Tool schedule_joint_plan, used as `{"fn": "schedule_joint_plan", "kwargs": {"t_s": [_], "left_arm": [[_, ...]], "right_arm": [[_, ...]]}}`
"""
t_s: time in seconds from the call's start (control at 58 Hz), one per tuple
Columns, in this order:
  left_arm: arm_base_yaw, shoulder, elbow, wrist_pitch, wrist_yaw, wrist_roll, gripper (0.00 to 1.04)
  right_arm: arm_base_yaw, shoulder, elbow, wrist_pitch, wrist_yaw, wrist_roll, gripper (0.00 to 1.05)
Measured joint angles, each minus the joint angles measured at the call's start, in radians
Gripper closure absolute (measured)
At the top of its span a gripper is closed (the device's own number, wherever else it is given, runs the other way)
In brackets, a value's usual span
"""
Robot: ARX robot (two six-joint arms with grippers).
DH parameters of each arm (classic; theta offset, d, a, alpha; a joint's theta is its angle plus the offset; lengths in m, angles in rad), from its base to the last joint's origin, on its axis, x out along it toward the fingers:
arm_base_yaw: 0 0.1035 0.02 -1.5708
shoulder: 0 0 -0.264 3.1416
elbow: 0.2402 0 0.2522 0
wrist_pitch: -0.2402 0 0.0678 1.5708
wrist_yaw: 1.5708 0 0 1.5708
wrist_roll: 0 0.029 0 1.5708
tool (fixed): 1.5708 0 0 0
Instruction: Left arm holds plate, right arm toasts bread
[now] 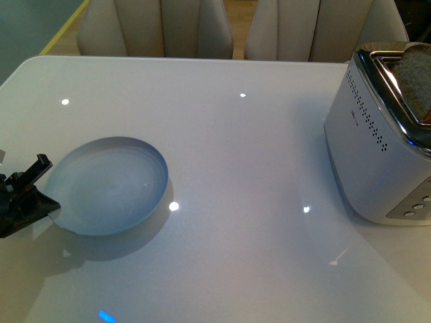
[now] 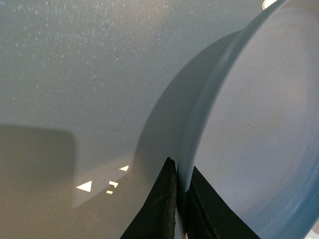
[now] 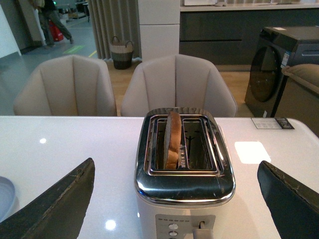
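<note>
left gripper (image 1: pixel 27 192): black, angular | right gripper (image 3: pixel 174 199): dark, scuffed edges

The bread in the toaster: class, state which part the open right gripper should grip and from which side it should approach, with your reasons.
Grip the bread by its exposed rounded top, coming from straight above. It stands upright on edge in one slot of the toaster, so only that top clears the rim. The right gripper is open; its fingers should probably close across the slice's two flat faces.

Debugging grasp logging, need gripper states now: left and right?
Left gripper: shut on the plate rim, plate tilted up off the table.
Right gripper: open, holding nothing, facing the toaster with the bread in one slot.
</note>
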Motion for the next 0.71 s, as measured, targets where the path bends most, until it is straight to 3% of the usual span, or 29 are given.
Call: {"fn": "schedule_joint_plan", "kwargs": {"t_s": [0.259,0.448,0.707], "left_arm": [[0.006,0.012,-0.007,0.027,0.013,-0.006,1.02],[0.004,0.013,-0.011,0.037,0.031,-0.030,0.60],[-0.003,-0.068,-0.050,0.042,0.027,-0.039,0.22]], "right_arm": [[0.000,0.000,0.000,0.000,0.000,0.000,0.09],[0.000,0.000,0.000,0.000,0.000,0.000,0.09],[0.000,0.000,0.000,0.000,0.000,0.000,0.09]]}}
